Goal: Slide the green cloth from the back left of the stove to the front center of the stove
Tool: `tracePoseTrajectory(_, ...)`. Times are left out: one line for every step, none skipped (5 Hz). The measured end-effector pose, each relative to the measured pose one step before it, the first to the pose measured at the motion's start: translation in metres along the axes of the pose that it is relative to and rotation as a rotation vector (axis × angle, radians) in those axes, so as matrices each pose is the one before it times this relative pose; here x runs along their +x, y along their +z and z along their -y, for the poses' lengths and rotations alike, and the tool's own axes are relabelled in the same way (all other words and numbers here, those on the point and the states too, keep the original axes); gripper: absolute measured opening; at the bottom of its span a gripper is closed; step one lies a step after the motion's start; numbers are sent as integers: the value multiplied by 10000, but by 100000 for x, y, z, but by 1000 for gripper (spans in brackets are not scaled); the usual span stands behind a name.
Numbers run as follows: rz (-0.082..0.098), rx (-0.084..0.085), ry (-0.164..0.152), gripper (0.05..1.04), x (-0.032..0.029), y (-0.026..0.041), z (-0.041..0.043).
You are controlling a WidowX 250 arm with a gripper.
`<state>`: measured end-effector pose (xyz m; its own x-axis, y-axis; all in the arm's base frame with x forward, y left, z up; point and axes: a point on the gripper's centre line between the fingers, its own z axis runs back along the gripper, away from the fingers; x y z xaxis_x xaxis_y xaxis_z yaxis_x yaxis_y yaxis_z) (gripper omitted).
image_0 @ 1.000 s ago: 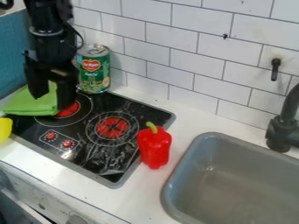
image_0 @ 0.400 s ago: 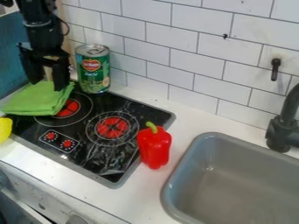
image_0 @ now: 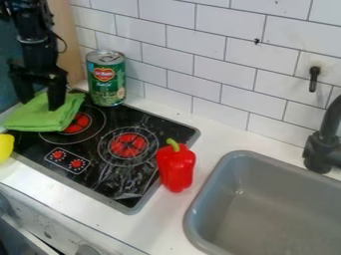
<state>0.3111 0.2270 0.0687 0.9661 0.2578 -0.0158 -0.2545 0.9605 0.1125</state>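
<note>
My claw: spread, at the green cloth, far left.
Can: upright, right of my claw.

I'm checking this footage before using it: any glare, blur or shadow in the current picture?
Camera view: pale glare streaks the black cooktop; a soft bright spot shows inside the gray sink; the dark gripper shows little surface detail.

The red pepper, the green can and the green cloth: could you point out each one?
Red pepper (image_0: 176,169): camera view, middle of its body.
Green can (image_0: 106,85): camera view, its side, below the label's red heart.
Green cloth (image_0: 41,118): camera view, its top surface.
</note>
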Motion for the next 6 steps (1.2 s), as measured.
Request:
tracePoseTrajectory(-241,-134,321,1001,284,-315,-795)
tracePoseTrajectory(-105,-196,423,1001,629,-899,-1875)
tracePoseTrajectory(125,67,-84,1001,621,-1617,-154)
tracePoseTrajectory(287,249,-205,1001,-231,-496,739)
tracePoseTrajectory(48,-196,-538,1001,-1492,85,2134)
tracePoseTrajectory(50,-724,-772,1001,-2032,210,3277)
